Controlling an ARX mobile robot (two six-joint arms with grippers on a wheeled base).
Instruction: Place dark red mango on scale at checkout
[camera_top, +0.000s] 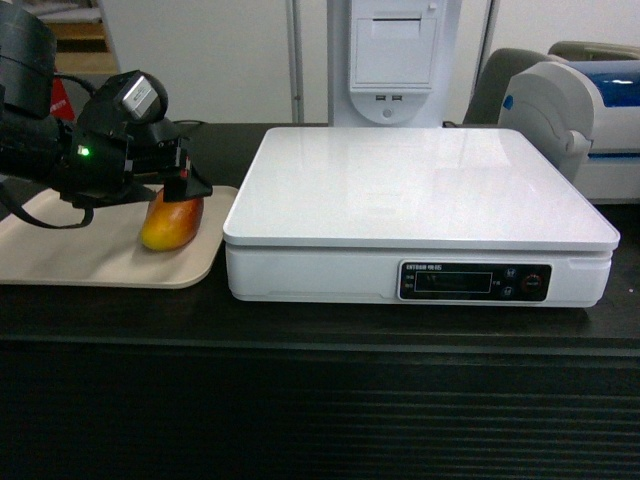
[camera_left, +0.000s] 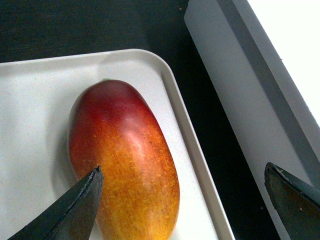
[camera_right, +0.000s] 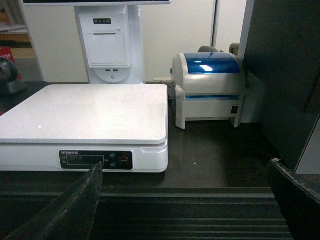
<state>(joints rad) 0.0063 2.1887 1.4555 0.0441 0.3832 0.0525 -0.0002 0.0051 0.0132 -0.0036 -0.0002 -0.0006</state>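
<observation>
Hovering my left gripper (camera_left: 182, 197), jaws apart, over the dark red mango (camera_left: 125, 160), I judge descent and grasp come next, the scale (camera_top: 420, 190) waiting at three o'clock.

I see the scale (camera_top: 420, 190) top bare and open from above and in front. A narrow strip of tabletop (camera_top: 300, 325) separates it from the tray (camera_top: 60, 255). A printer (camera_top: 590, 120) crowds its right side.

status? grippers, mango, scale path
Left gripper open over the dark red mango, not gripping. Mango lying on the beige tray. Right gripper open, empty. Scale platter bare.
</observation>
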